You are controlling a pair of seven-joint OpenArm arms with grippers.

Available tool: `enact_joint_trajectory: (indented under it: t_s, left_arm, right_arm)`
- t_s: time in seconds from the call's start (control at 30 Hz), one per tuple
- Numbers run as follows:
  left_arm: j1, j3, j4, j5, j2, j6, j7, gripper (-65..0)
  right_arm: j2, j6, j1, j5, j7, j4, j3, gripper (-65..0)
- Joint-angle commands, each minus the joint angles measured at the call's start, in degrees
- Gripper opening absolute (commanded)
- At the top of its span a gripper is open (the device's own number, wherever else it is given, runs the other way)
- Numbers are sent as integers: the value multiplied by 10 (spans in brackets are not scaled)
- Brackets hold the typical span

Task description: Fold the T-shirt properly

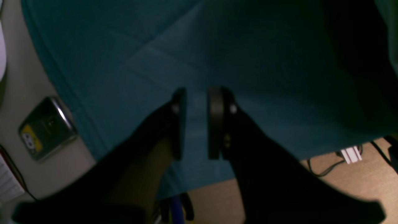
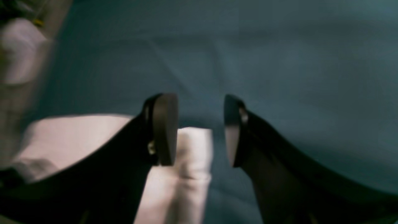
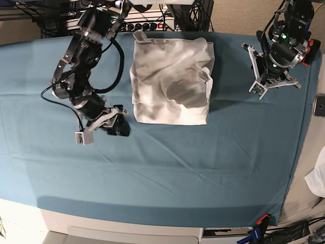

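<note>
While both arms hover apart, T-shirt (image 3: pixel 171 81) lies folded.

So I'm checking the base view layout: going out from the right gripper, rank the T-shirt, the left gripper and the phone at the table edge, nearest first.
From the right gripper:
1. T-shirt, right beside it, mid-table.
2. Left gripper, across the shirt.
3. Phone, at the far edge.
</note>
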State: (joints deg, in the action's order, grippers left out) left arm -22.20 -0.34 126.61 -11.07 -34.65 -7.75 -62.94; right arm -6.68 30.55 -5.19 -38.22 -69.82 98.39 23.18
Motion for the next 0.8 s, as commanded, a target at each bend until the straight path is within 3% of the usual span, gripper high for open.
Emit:
enact_joint_trajectory:
  t_s: [0.0,0.17,0.27,0.4,0.57,0.77]
  left_arm:
    - [1,-4,10,0,-7,2,9,-518]
    - [1,-4,9,-2,-7,2,10,-476]
    - [1,-4,9,-2,-7,2,10,-464]
    - [-1,-4,8,-4,-5,11,9,-448]
    - [-15,-4,-2,-15,10,19,13,-443]
    - [-19,-4,-5,-27,26,17,13,-443]
  right_arm:
    - [0,11,-19,-33,-8,-22,9,-399]
    - [19,41,-47,-136,-72,-149,25,-399]
    - [37,41,-48,-138,-78,-159,19,-399]
    - [47,38,-48,-97,-76,-160,19,-407]
    - [48,36,-48,-72,-78,-160,19,-650]
    - [48,45,-48,-104,-81,-159,19,-650]
